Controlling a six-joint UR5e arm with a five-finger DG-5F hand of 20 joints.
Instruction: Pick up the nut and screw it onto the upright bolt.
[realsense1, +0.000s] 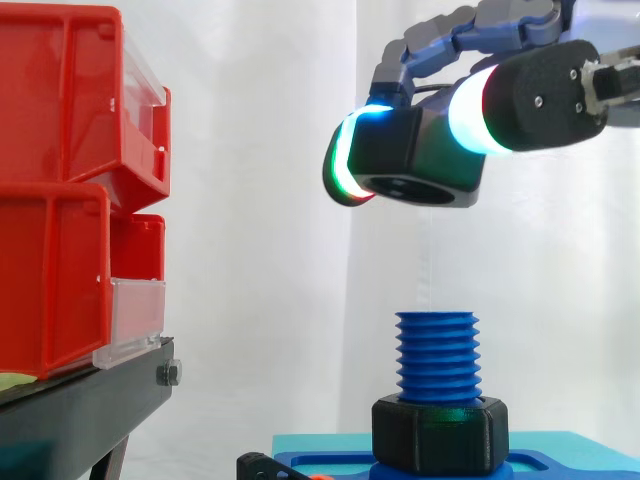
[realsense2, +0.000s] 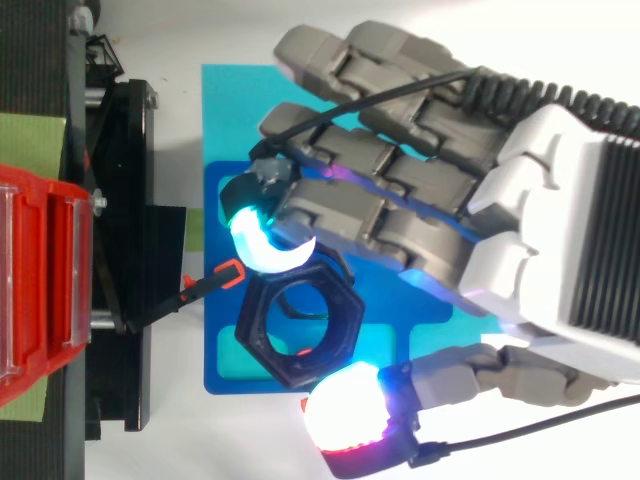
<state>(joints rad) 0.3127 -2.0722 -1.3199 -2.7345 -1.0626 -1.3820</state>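
Observation:
A black hex nut (realsense1: 415, 165) (realsense2: 262, 330) hangs in the air, tilted a little, with my hand (realsense1: 540, 95) (realsense2: 450, 180) shut on it, pinched between the thumb and the curled fingers. The fingertip pads (realsense1: 345, 160) glow white, green and red against its sides. Directly below, with a clear gap, the blue threaded bolt (realsense1: 437, 355) stands upright on a blue base (realsense1: 560, 455) (realsense2: 225, 340). A second black nut (realsense1: 440, 432) sits low on the bolt at the base.
Red bins (realsense1: 60, 200) (realsense2: 40, 290) are stacked on a black stand (realsense1: 80, 410) at the left. A small black lever with an orange tip (realsense2: 215, 280) reaches from the stand toward the blue base. A white curtain hangs behind.

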